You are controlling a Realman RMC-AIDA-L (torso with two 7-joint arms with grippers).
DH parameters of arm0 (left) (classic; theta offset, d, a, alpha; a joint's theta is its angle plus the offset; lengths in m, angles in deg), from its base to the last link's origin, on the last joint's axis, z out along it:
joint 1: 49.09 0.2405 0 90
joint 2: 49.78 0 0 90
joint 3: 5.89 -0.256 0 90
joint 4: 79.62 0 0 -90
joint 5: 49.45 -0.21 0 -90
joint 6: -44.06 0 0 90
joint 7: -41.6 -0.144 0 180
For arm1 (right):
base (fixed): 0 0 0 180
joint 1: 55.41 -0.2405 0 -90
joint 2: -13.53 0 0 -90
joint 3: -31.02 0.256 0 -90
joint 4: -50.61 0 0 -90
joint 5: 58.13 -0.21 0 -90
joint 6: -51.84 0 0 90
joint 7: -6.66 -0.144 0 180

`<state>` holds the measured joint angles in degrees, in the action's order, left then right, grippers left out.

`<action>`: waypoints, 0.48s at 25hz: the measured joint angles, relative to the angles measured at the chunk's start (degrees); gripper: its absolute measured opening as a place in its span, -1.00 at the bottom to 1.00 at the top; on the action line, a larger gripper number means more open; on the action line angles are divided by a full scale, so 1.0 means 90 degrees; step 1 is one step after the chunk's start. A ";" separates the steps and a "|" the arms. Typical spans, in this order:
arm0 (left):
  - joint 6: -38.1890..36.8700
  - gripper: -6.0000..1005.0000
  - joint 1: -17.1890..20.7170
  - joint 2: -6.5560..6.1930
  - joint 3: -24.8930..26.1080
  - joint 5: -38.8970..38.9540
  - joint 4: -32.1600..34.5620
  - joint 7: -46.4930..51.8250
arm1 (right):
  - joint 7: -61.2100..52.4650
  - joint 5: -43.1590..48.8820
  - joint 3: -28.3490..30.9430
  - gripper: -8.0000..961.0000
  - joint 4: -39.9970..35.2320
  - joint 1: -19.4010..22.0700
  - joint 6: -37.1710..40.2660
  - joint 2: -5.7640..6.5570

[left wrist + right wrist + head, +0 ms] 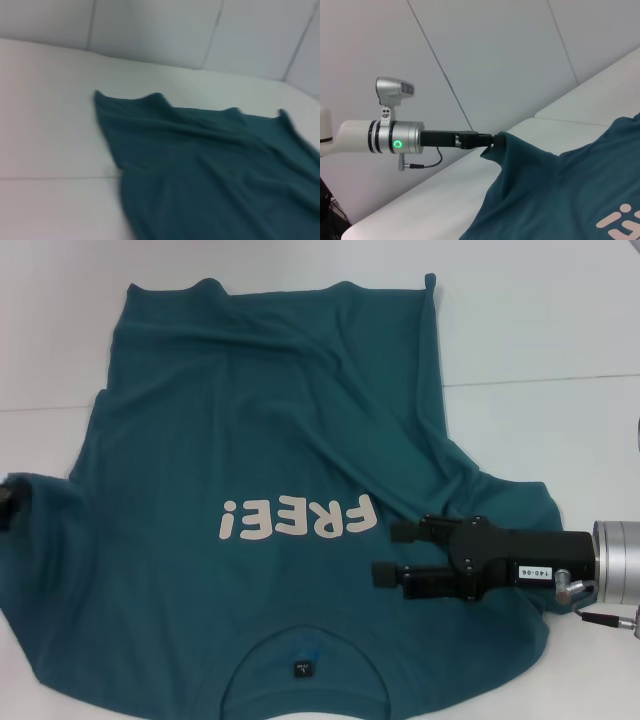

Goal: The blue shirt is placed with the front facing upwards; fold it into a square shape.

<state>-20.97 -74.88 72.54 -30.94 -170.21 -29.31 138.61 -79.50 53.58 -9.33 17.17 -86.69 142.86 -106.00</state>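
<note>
The blue shirt lies spread on the white table, front up, with the cream "FREE!" lettering and the dark neck label near me. My right gripper is open and empty over the shirt's right side, just right of the lettering. My left gripper is at the far left edge. In the right wrist view it is shut on the left sleeve and holds it raised off the table. The shirt's far hem shows in the left wrist view.
The white table has a seam running across it beside the shirt. Bare table surface lies to the right of the shirt and beyond its far hem. Pale wall panels stand behind the table.
</note>
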 joint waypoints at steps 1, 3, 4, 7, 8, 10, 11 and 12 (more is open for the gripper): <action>-0.0104 -0.96 -0.0010 0.0002 0.0001 -0.0002 -0.0001 0.0091 | 0.0011 0.0000 -0.0001 0.91 0.0002 0.0001 -0.0009 0.0000; -0.0233 -0.96 -0.0027 0.0003 0.0000 -0.0015 -0.0003 0.0244 | 0.0042 0.0000 -0.0007 0.91 0.0026 0.0005 -0.0039 0.0000; -0.0310 -0.96 -0.0035 0.0003 -0.0009 -0.0018 -0.0007 0.0337 | 0.0068 0.0000 -0.0009 0.91 0.0059 0.0004 -0.0052 0.0000; -0.0422 -0.96 -0.0047 0.0007 -0.0108 -0.0013 -0.0019 0.0567 | 0.0086 0.0000 -0.0010 0.91 0.0091 -0.0001 -0.0066 -0.0001; -0.0428 -0.96 -0.0048 0.0009 -0.0147 -0.0005 -0.0018 0.0645 | 0.0094 0.0000 -0.0010 0.91 0.0093 -0.0001 -0.0073 0.0000; -0.0445 -0.96 -0.0057 0.0015 -0.0253 0.0018 -0.0021 0.0824 | 0.0101 0.0000 -0.0010 0.91 0.0093 0.0000 -0.0079 0.0000; -0.0456 -0.96 -0.0070 0.0016 -0.0288 0.0022 -0.0029 0.0911 | 0.0106 0.0000 -0.0009 0.91 0.0093 0.0002 -0.0079 0.0000; -0.0464 -0.96 -0.0089 0.0016 -0.0317 0.0018 -0.0039 0.0984 | 0.0115 0.0000 -0.0008 0.91 0.0093 0.0004 -0.0079 0.0000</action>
<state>-25.14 -75.67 72.68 -33.79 -170.05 -29.66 147.47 -78.46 53.58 -9.40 18.01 -86.65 142.16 -106.00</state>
